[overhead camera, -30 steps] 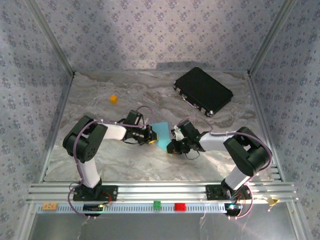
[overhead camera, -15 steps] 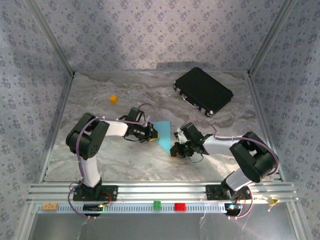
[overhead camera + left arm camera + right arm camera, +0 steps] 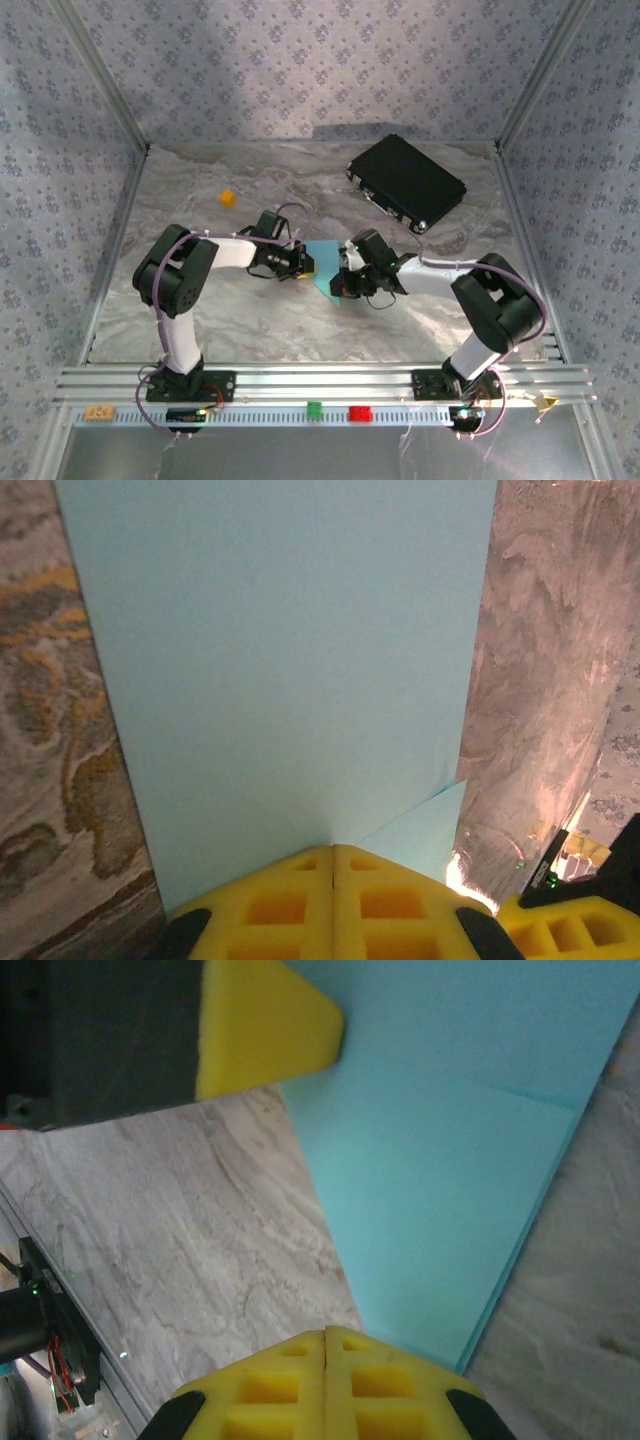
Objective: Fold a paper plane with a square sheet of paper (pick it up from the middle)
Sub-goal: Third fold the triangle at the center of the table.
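Overhead view, left to right. A small orange cube (image 3: pixel 228 198) sits alone on the marble table (image 3: pixel 200 320), well apart from both arms. The left gripper (image 3: pixel 303 264) reaches in toward mid-table and meets the left edge of the light-blue sheet of paper (image 3: pixel 322 268). The right gripper (image 3: pixel 341 284) meets the same sheet from the opposite side, at its near right edge. The sheet sits between the two, at the middle of the table. A black case (image 3: pixel 406 182) lies shut at the far right, apart from everything else.

Jaw state is not legible from overhead. The left wrist camera settles it for that arm. Its yellow fingers are pressed together with the sheet's edge pinched between them, and the paper spreads away ahead. A second paper layer shows at lower right, with a yellow pad of the other gripper just beyond.

The right wrist camera shows the same on its side. The fingers are clamped on the paper's edge, a straight crease crosses the sheet, and doubled layers run along its right border. Whether the paper touches the table cannot be told.
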`<action>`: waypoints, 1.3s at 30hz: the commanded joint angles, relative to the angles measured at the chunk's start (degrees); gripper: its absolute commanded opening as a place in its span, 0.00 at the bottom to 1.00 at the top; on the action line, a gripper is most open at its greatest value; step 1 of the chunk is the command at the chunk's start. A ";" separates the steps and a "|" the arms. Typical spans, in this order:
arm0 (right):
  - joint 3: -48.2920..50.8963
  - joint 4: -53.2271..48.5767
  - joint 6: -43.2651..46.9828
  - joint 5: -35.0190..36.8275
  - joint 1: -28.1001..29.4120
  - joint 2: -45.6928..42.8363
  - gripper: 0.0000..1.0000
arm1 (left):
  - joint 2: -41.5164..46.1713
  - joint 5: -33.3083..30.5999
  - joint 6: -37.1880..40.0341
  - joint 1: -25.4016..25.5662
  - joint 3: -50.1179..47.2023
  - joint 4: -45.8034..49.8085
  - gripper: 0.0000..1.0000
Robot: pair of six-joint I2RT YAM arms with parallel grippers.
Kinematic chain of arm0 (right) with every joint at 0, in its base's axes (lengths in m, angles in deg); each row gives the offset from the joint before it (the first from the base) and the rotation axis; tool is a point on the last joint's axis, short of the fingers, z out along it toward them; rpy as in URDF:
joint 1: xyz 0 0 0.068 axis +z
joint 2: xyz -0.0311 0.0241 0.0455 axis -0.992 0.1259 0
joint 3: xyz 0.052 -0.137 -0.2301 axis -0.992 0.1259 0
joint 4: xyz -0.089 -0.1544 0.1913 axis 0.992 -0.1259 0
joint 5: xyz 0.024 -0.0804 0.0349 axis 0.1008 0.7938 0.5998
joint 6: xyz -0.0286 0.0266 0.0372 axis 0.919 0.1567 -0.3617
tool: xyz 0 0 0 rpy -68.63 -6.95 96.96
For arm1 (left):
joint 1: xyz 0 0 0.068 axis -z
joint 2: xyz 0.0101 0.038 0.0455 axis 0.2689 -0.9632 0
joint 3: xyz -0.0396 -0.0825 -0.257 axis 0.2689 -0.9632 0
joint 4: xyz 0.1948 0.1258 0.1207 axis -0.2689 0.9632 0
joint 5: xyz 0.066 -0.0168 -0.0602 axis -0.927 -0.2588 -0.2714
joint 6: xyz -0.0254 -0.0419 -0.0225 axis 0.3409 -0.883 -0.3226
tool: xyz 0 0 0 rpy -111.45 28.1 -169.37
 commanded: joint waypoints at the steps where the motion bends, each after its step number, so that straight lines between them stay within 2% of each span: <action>1: -1.05 -0.82 0.66 0.74 -0.56 3.05 0.05 | -1.55 -2.95 1.71 -0.53 0.86 2.82 0.00; 4: 0.24 -0.55 0.02 1.20 -1.05 3.83 0.02 | -0.43 -3.22 1.29 -0.51 0.78 2.86 0.00; 6: 0.91 -0.79 -0.06 1.52 -1.15 3.95 0.00 | 2.02 -5.73 -0.57 -0.37 -0.21 1.63 0.00; 12: 1.59 -1.23 -2.85 2.47 -0.95 4.37 0.00 | 7.35 -9.18 -6.68 2.21 -2.06 -0.84 0.04; 20: 1.39 -1.71 -3.36 2.86 -0.98 4.64 0.00 | 6.24 -8.13 -11.71 6.62 -5.35 -5.79 0.00; 31: 1.64 -2.22 -3.41 3.32 -0.97 5.25 0.00 | 2.74 -7.82 -8.38 3.44 -7.93 -7.51 0.00; 39: 2.07 -2.56 -3.23 3.52 -1.00 5.25 0.00 | 3.56 -7.49 -6.63 0.62 -7.04 -4.66 0.00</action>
